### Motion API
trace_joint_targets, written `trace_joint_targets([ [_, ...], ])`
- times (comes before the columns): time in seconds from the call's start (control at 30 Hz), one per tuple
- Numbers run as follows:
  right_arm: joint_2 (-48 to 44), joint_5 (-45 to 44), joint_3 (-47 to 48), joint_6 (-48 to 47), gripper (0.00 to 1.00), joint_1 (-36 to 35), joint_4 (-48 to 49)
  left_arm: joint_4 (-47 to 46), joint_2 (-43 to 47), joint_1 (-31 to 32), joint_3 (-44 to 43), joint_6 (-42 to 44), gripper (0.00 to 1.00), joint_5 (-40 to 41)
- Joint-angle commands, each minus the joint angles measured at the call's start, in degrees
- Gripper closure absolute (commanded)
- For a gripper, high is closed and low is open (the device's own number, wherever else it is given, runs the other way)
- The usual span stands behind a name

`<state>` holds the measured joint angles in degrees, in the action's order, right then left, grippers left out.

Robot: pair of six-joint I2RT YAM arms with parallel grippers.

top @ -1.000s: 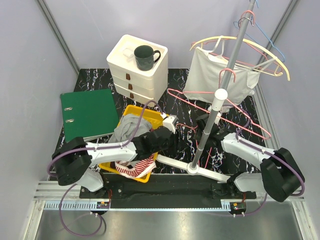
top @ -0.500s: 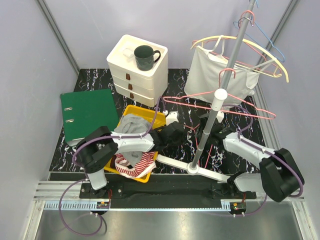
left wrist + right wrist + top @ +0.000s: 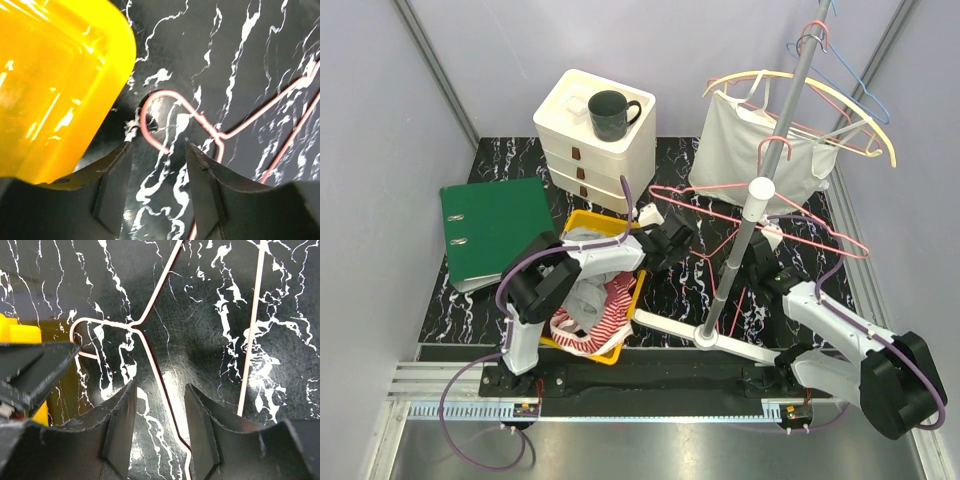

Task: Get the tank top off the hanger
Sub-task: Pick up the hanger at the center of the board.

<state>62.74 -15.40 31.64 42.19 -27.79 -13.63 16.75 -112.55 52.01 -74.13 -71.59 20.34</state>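
The right gripper [image 3: 160, 385] points down at the marbled mat with its two fingers apart and nothing between them. A pink wire hanger [image 3: 134, 326] lies flat below, one of its shoulders running under the gap. The left gripper [image 3: 159, 145] is the same: fingers spread, empty, over that hanger's hook, just beside the corner of the yellow bin [image 3: 50, 75].

From the rack pole [image 3: 730, 270], the left claw sits low on the pole's left and the right claw low on its right, both close to it. The tank top [image 3: 745, 150] is at neither claw. It hangs on the far side of the pole, high above the mat, draped from a pale yellow hanger [image 3: 760, 74] hooked on the rack.

That hanger's long axis runs across the view, from left of the pole across to its right, and the white cloth falls from it toward the arms. So the garment is up and away from both claws. Most of the cloth lies on the left side of the pole. The coming move probably calls for more work on the mat, not a rise and a reach away from the bases.
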Motion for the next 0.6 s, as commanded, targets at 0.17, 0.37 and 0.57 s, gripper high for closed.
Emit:
trace_joint_targets([
  [0.17,-3.3,-0.7,-1.7,-2.0,0.49,1.6,-0.3,11.0,-5.6,-1.4,-8.9,-10.5,0.48,-0.8],
  [0.37,-6.0,0.2,-1.8,-2.1,0.49,2.2,-1.0,13.8,-8.3,-0.9,-10.6,-15.0,0.5,0.6],
  [0.57,-9.6,-0.5,-0.2,-3.3,0.49,2.7,-4.4,19.4,-12.4,-0.8,-13.9,-19.4,0.54,0.8],
])
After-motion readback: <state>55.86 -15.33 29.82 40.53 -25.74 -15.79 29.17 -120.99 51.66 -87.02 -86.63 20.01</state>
